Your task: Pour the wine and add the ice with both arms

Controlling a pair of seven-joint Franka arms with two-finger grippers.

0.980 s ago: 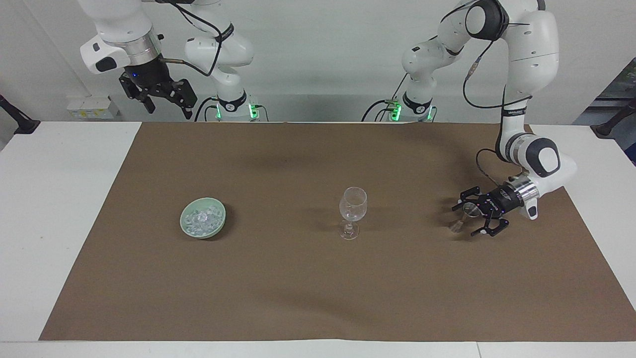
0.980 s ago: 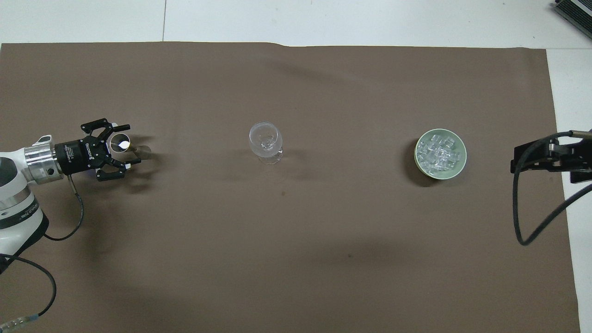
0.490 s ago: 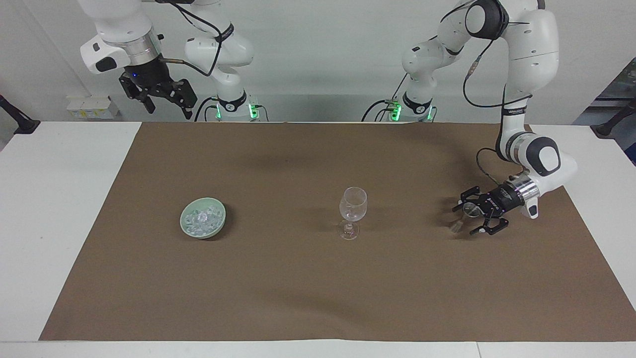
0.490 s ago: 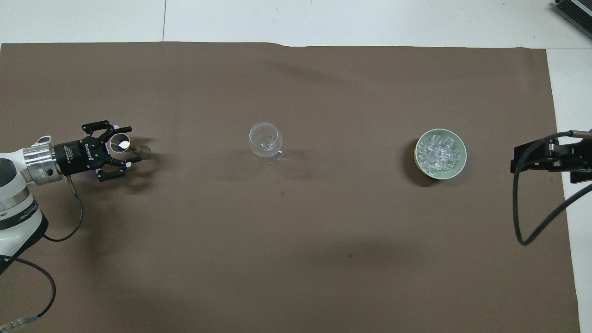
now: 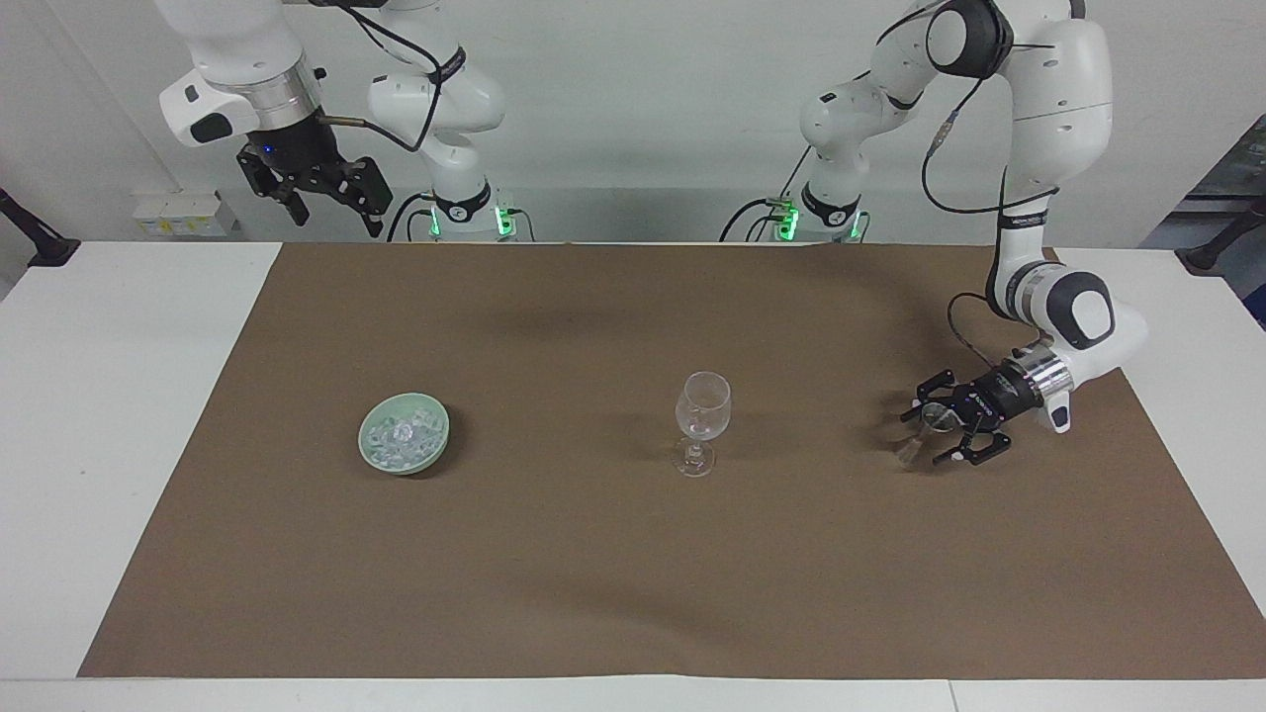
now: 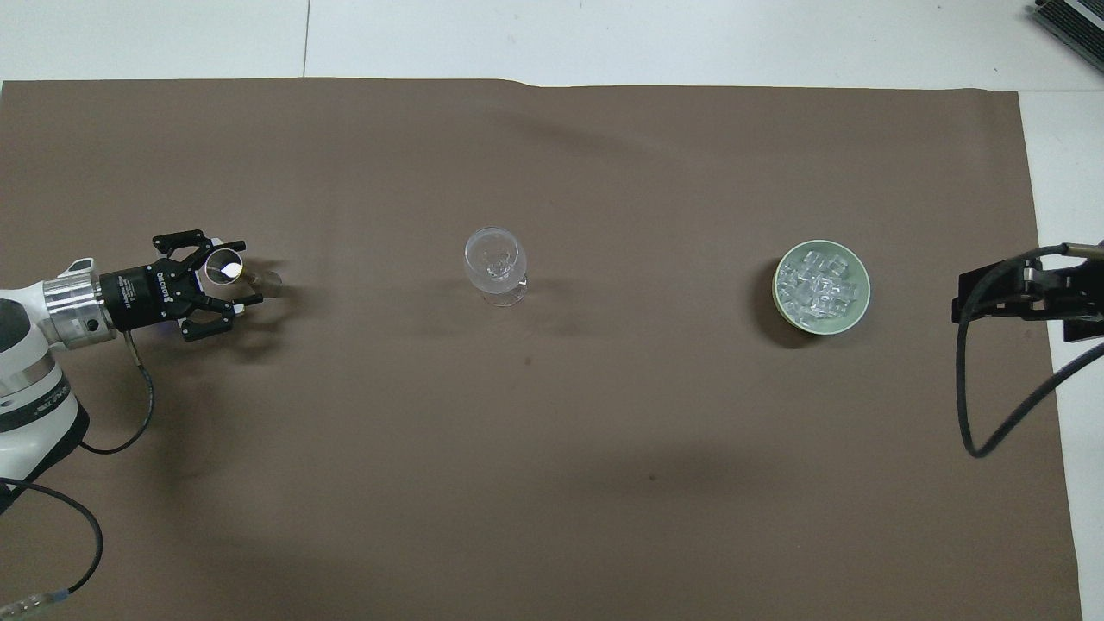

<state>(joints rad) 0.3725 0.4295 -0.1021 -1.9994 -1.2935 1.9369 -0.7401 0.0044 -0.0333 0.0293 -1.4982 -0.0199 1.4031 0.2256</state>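
Note:
A small clear glass (image 5: 933,420) (image 6: 226,269) stands upright on the brown mat toward the left arm's end of the table; I cannot tell whether it holds wine. My left gripper (image 5: 925,435) (image 6: 248,272) lies low and level around it, open, with one finger close on each side. A stemmed wine glass (image 5: 703,405) (image 6: 494,259) stands empty at mid-table. The ice (image 5: 401,435) (image 6: 818,285) fills a pale green bowl (image 5: 435,445) (image 6: 859,304) toward the right arm's end. My right gripper (image 5: 321,198) waits, open, high over the right arm's end of the mat.
A brown mat (image 5: 633,574) (image 6: 552,483) covers most of the white table (image 5: 119,415). In the overhead view part of the right arm's black hand and cable (image 6: 975,414) hangs over the mat's end.
The left gripper's jaws have narrowed around the small clear glass. The right arm has barely moved.

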